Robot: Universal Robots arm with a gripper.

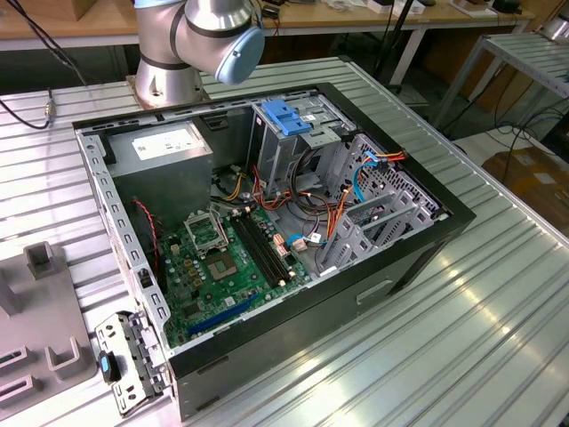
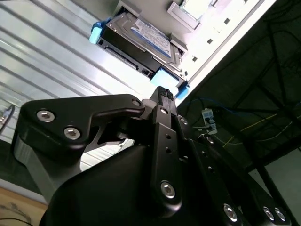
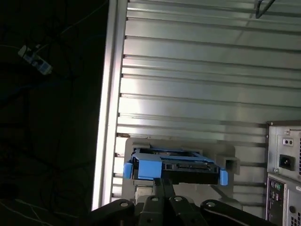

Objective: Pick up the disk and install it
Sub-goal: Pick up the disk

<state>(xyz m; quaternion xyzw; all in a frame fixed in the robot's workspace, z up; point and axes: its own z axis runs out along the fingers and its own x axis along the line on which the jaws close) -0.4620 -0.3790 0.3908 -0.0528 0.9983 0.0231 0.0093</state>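
Near the surface's [image 3: 188, 70] edge, on a grey stand [image 3: 227, 155], disk [image 3: 188, 166] sits ungrasped; tool [image 3: 162, 181] hovers close, looks clenched, empty. Approach step; grasp needs it opened & squared w/ disk

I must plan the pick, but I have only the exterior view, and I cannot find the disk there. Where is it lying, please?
Observer: In both wrist views the disk rests on a grey stand on the ridged metal table, close to the table's edge.
Operator: Is the end effector holding it?
Observer: In the second wrist view the end effector is just before the disk's near end. I cannot tell whether they touch.
Operator: Which side is up?
Observer: A narrow edge is up, the white label with the blue band faces sideways, and blue rails run along both sides.
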